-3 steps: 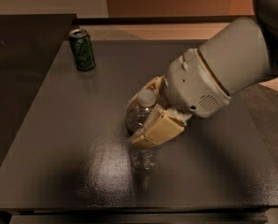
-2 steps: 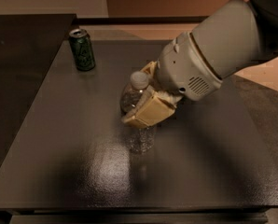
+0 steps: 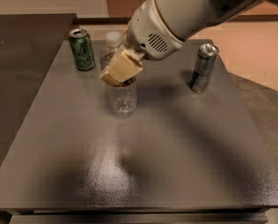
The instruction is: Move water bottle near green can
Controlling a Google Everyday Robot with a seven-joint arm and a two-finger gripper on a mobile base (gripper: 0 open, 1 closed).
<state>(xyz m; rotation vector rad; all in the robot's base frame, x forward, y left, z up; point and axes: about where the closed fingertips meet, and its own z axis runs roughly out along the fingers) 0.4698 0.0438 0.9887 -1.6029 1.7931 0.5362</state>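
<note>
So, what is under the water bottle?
Only the dark table shows under the water bottle. The gripper clamps the bottle's middle, hiding that part.

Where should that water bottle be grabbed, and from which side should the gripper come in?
Grip the water bottle around its middle, below the shoulder, where the round body is straight-sided. It stands upright, so come side-on from the picture's right: the green can stands close on the other side. The gripper is at that height, closed across the bottle from that side.
</note>
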